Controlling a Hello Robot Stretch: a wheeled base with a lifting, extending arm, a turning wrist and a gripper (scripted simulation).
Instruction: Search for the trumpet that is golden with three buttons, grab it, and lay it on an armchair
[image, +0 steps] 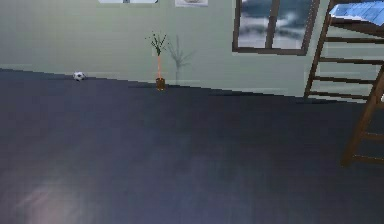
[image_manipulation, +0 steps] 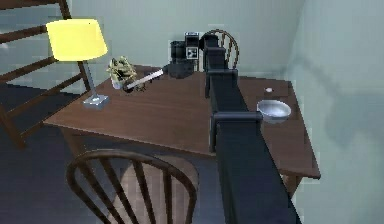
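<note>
A brown wooden surface (image_manipulation: 170, 115) with a smooth, slightly glossy top carries a lamp (image_manipulation: 77, 40) with a bright yellow drum shade, a small leafy plant (image_manipulation: 122, 70), a pale slanted stick (image_manipulation: 150, 76), a flat grey thing (image_manipulation: 96, 101) too small to name, and a round pale bowl (image_manipulation: 272, 108) near the arm side view's right edge. The arm (image_manipulation: 235, 130), a dark square bar, reaches over this top. At its far end the hand (image_manipulation: 178, 68) sits among dark blocky shapes at the back of the surface, so I cannot tell whether it holds anything. I cannot tell where the trumpet lies either, as the shapes near the hand are too small to name. A spindle-back wooden chair (image_manipulation: 120, 185) stands at the near side and a second chair (image_manipulation: 228, 42) behind. Ahead, on a dark floor (image: 150, 160), a black-and-white ball (image: 78, 75) and a thin plant in a tall orange vase (image: 159, 65) stand by a pale green wall, near a dark-framed window (image: 275, 25) and a wooden bunk bed (image: 345, 70).
</note>
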